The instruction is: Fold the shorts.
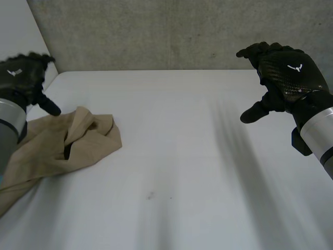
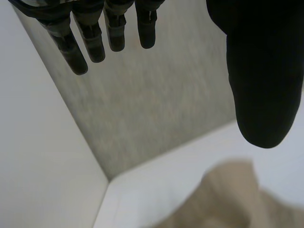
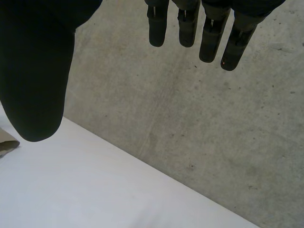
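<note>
Tan shorts (image 1: 62,143) lie crumpled in a heap on the white table (image 1: 182,172) at the left side. My left hand (image 1: 23,78) hovers above the heap's far left part, open, fingers straight, nothing held. In the left wrist view its fingers (image 2: 90,38) and thumb (image 2: 263,80) spread apart, with the shorts (image 2: 232,194) below the thumb. My right hand (image 1: 283,75) hangs in the air at the far right, well away from the shorts, open and empty. The right wrist view has its fingers (image 3: 199,28) and thumb (image 3: 35,80) apart, with a tip of the shorts (image 3: 7,145) beside the thumb.
A grey concrete wall (image 1: 182,34) stands along the table's far edge. A white wall panel (image 1: 21,31) rises at the left, meeting it in the corner (image 2: 107,178).
</note>
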You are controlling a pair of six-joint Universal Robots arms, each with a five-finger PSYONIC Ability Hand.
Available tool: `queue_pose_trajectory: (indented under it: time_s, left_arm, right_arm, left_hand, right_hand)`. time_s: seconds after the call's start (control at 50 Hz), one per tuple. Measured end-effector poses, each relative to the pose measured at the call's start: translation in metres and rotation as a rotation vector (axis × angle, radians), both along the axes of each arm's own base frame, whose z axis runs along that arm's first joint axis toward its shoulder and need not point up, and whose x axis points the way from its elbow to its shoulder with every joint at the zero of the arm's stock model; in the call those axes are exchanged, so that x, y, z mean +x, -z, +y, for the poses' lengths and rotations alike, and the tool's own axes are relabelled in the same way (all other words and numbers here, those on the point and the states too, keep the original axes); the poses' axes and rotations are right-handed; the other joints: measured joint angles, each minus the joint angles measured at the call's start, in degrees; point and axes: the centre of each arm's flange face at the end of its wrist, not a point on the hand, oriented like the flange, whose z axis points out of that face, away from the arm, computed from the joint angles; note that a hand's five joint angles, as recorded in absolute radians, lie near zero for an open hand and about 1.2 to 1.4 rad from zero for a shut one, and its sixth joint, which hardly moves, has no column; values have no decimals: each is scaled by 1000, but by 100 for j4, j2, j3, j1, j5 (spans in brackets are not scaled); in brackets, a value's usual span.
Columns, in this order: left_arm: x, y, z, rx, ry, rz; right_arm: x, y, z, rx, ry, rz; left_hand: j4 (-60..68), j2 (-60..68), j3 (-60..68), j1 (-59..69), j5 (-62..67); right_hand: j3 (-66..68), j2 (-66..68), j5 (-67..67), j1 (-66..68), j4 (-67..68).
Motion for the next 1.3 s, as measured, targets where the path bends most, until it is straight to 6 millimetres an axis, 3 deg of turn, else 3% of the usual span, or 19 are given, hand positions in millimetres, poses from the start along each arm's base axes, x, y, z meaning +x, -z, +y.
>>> queue_pose_trajectory:
  time_s: [0.16,0.3,0.32,0.38,0.4,0.42,0.56,0.58,0.7,0.78,0.84,0.9,0.98,1.04,1.08,1.1,1.16,1.18,1.3]
  left_arm:
    - [4,65,-37,163,-17,-163]
    - [4,94,-49,233,-13,-187]
    - [3,97,-50,238,-11,-186]
    - [2,98,-51,240,-8,-185]
    - [1,98,-52,240,-3,-184]
    - [-4,92,-52,217,6,-177]
    - [-27,36,-44,54,53,-120]
    - [-38,10,-37,-17,80,-85]
    - [-83,-64,2,-212,219,34]
    - [-108,-92,32,-285,308,85]
    - [-122,-97,49,-295,362,101]
    - [-130,-90,56,-276,391,99]
    - [-150,-54,64,-179,452,63]
    - [-169,-2,73,-41,508,-5]
    - [-173,14,77,7,523,-31]
    - [-176,31,81,61,536,-64]
    - [-176,44,86,118,545,-99]
    - [-174,48,88,144,546,-116]
    - [-159,32,88,154,510,-115]
  right_arm:
    - [0,1,0,1,-1,2]
    - [0,2,0,4,-2,4]
    - [0,2,0,5,-2,4]
    - [1,3,-1,7,-2,5]
    - [1,4,-1,10,-1,6]
    - [1,6,-2,15,-1,8]
    - [1,7,-4,16,3,12]
    - [0,7,-5,16,7,14]
    - [-4,5,-10,11,27,14]
    - [-7,5,-13,10,39,13]
    - [-8,5,-14,10,45,12]
    - [-9,5,-15,10,47,12]
    - [-10,5,-16,11,51,12]
    - [-10,6,-16,14,52,14]
    - [-10,7,-17,16,52,15]
    - [-10,8,-17,21,52,17]
    - [-9,11,-19,30,52,22]
    - [-9,12,-20,33,52,24]
    - [-6,24,-28,68,49,46]
  left_hand:
    - [0,0,0,0,0]
    - [333,325,293,354,306]
    - [1230,1311,1268,1368,1184]
    - [1230,1311,1268,1368,1184]
    - [3644,3724,3572,4050,3516]
    - [5023,5008,4937,5107,4875]
    - [5607,5610,5526,5245,5239]
    - [5607,5613,5527,5245,5239]
    - [5607,5623,5540,5246,5239]
    - [5612,5628,5542,5245,5239]
    - [5627,5629,5542,5245,5239]
    - [5630,5632,5546,5245,5239]
    - [5631,5633,5549,5245,5239]
    - [5631,5635,5549,5245,5239]
    - [5631,5635,5549,5245,5239]
    - [4167,4164,4104,3723,3947]
    - [2609,2607,2583,1995,2407]
    - [901,920,917,375,754]
    - [121,110,135,62,49]
  right_hand:
    - [0,0,0,0,0]
    - [0,0,0,0,0]
    - [0,0,0,0,0]
    - [0,0,0,0,0]
    - [0,0,0,0,0]
    - [0,0,0,0,0]
    - [0,0,0,0,0]
    - [0,0,0,0,0]
    - [0,0,0,0,0]
    - [0,0,0,0,0]
    - [0,0,0,0,0]
    - [0,0,0,0,0]
    - [0,0,0,0,0]
    - [0,0,0,0,0]
    - [0,0,0,0,0]
    - [0,0,0,0,0]
    - [0,0,0,0,0]
    - [0,0,0,0,0]
    - [0,0,0,0,0]
